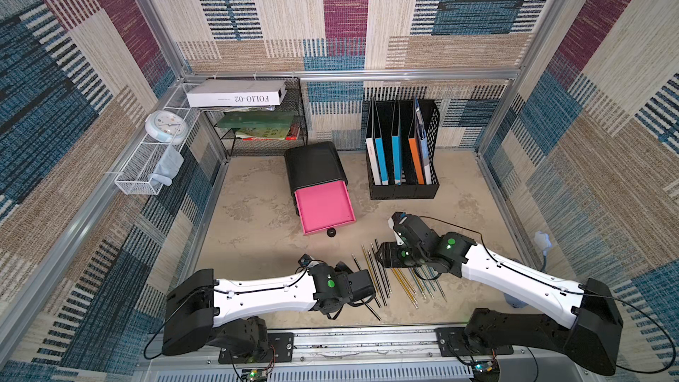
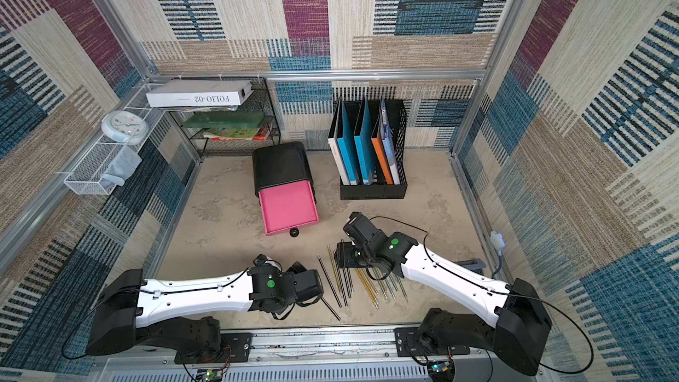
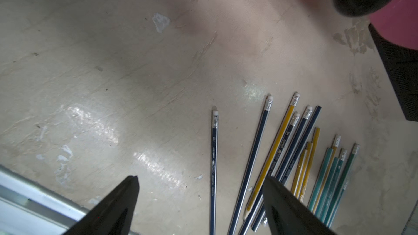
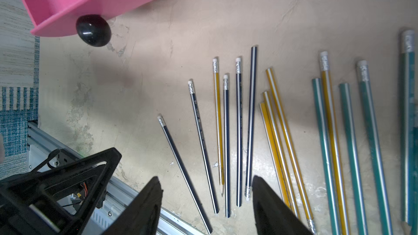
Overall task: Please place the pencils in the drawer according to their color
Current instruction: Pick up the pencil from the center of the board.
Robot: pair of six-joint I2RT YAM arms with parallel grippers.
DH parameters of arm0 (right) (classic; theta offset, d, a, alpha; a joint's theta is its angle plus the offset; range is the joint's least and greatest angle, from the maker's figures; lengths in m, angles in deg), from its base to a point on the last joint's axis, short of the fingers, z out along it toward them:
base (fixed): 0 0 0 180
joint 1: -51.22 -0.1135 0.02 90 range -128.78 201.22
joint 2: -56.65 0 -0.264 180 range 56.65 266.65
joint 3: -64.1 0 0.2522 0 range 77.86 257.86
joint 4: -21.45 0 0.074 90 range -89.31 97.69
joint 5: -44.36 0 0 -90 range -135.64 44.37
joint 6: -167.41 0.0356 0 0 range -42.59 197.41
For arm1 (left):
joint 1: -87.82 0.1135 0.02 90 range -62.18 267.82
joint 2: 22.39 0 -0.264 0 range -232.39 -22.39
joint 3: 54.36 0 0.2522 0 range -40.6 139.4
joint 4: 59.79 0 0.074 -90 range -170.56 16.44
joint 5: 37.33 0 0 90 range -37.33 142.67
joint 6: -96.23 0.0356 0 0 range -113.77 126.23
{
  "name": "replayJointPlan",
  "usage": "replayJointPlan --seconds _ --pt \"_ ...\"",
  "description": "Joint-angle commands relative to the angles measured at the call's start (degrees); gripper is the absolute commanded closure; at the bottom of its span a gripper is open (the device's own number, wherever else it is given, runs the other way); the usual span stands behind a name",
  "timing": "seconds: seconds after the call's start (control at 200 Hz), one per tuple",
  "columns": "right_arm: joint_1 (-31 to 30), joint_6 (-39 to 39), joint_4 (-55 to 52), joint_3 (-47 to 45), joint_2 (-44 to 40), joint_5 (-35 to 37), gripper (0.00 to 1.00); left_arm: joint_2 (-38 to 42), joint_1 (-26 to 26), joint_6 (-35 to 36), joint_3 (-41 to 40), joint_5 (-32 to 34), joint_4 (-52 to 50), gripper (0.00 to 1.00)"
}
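Top views, from the left: left gripper [image 3: 201,177], claw apart and empty, low over the left edge of the pencil row. Next, farther back, drawer chest [image 1: 316,167] with its top pink drawer [image 1: 323,211] standing pulled out, black knob [image 1: 331,232] toward the arms. Shows a bare floor, no pencil inside. Lower drawers hidden beneath it, so cannot tell their state. Then the pencils, all loose on the tabletop [image 1: 257,251], near that drawer's front but apart from it: dark navy-black pencils [image 4: 238,132] first, with one stray yellow pencil [image 4: 218,120] among them, yellow pencils [image 4: 280,132] in the middle, teal pencils [image 4: 349,143] last, with a second stray yellow pencil [image 4: 331,120] lying between them. Over the dark group, right gripper [image 4: 205,177]: claw apart, clamped on nothing. Judging by this, one drawer open and sorting not yet begun. Remains to lift every pencil, and probably to open two more drawers for the other colours.
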Motion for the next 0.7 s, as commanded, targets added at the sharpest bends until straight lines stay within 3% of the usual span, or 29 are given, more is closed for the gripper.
replayJointPlan --seconds 0.0,0.12,0.421,0.696 --pt "0.7 -0.17 1.28 -0.85 -0.92 -0.91 0.33 -1.55 0.54 -8.82 -1.24 1.03 3.51 0.13" --pt "1.25 -0.43 1.35 -1.58 -1.62 -1.22 0.33 -3.01 2.36 -7.41 -2.12 -1.53 4.82 0.17" --pt "2.14 -0.53 1.54 -3.04 -2.18 -1.24 0.33 -6.45 10.64 6.46 -0.31 -12.12 7.83 0.24" --pt "2.66 -0.44 2.3 -3.53 -1.72 -1.37 0.33 -10.23 12.67 11.23 3.79 -15.46 5.0 0.31"
